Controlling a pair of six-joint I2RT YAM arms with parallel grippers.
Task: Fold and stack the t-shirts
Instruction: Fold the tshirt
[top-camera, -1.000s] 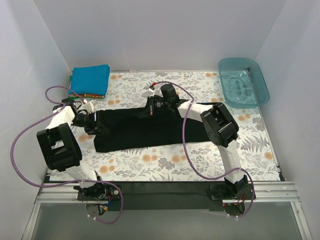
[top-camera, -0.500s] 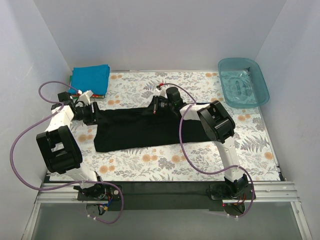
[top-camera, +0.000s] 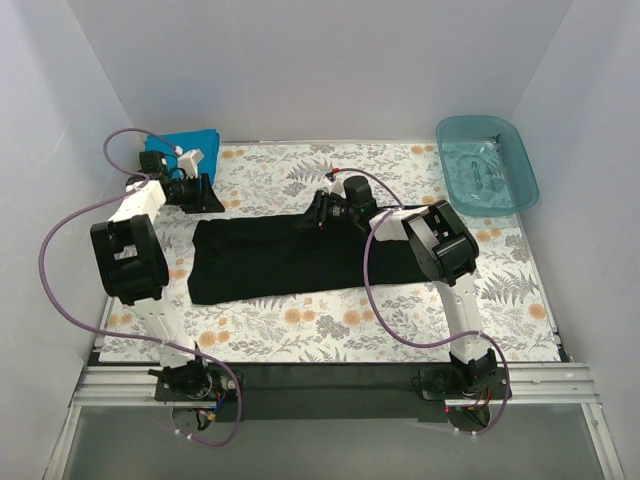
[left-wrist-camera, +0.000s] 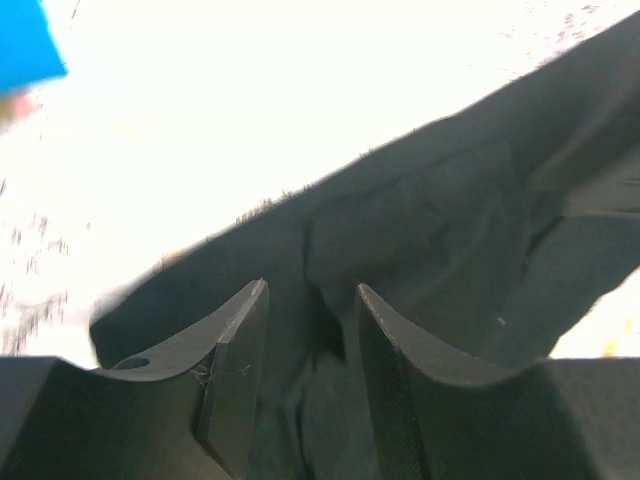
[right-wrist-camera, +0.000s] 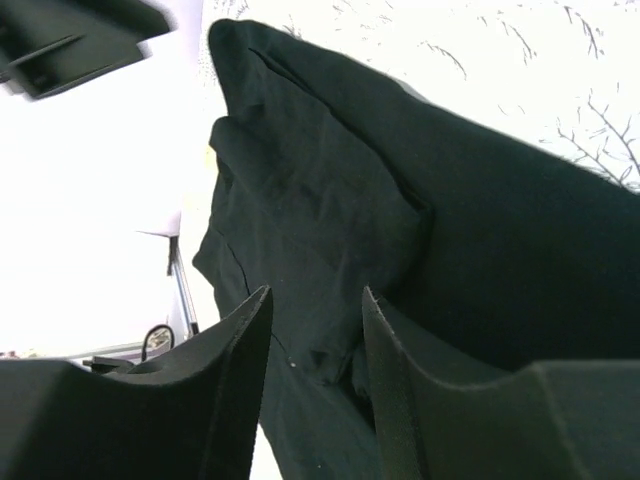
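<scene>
You are seeing a solid black t-shirt (top-camera: 290, 265), a bright blue t-shirt (top-camera: 208, 142), a translucent teal tub (top-camera: 487, 165) and a white tablecloth (top-camera: 300, 325) carrying an orange-and-grey floral print. White-and-black arms (top-camera: 445, 250) are trailing purple cables (top-camera: 41, 262).

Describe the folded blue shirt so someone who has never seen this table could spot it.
Take the floral tablecloth and go to its far left corner. The blue t-shirt lies there folded flat, beyond the left gripper. It is bright and compact, unlike the long black t-shirt spread across the middle.

Teal tub (top-camera: 487, 165) far right, floral tablecloth (top-camera: 300, 325)
</scene>
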